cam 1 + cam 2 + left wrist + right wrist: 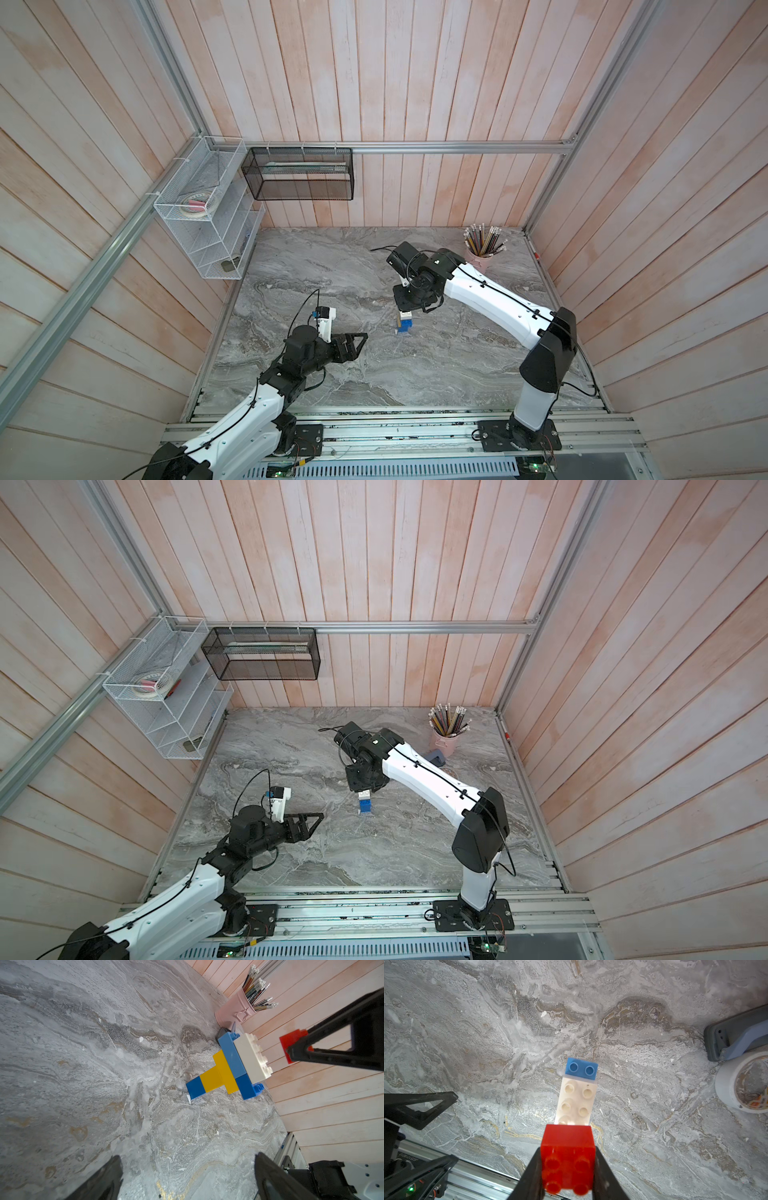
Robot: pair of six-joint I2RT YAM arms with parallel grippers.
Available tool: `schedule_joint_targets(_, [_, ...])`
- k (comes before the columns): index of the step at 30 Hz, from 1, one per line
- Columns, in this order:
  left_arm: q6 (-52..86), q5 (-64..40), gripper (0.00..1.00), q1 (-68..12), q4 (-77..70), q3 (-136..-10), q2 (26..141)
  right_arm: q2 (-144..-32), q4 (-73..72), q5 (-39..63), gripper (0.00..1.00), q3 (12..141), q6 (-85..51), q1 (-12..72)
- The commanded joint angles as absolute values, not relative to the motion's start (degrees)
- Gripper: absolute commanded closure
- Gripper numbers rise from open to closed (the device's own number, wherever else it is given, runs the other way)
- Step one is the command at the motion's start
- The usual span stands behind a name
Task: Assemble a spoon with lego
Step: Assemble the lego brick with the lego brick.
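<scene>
In both top views your spoon (404,324) stands upright on its blue stem end mid-desk (332,266), directly under the right gripper (406,309). The left gripper (360,341) sits well apart.

From the left wrist, your left gripper's jaws are spread wide, holding nothing. The red brick (291,1043) hangs clear of the spoon's white top.

From the right wrist, your right gripper is clenched on that red brick.
</scene>
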State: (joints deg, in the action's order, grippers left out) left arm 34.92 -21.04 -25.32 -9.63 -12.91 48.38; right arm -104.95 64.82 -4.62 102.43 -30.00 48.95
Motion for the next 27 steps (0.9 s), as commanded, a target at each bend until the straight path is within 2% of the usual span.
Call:
schedule_joint_targets(1, [34.18,-22.0,0.0,-25.57,-8.74,-12.15,47.13,-106.58,67.51,-6.23,1.0,104.31,-30.06,49.3])
schedule_joint_targets(27, [34.1,-21.37,0.0,-25.51,-6.95,-11.88,44.6,-110.3,67.12,-6.02,1.0,105.12,-29.09,48.56])
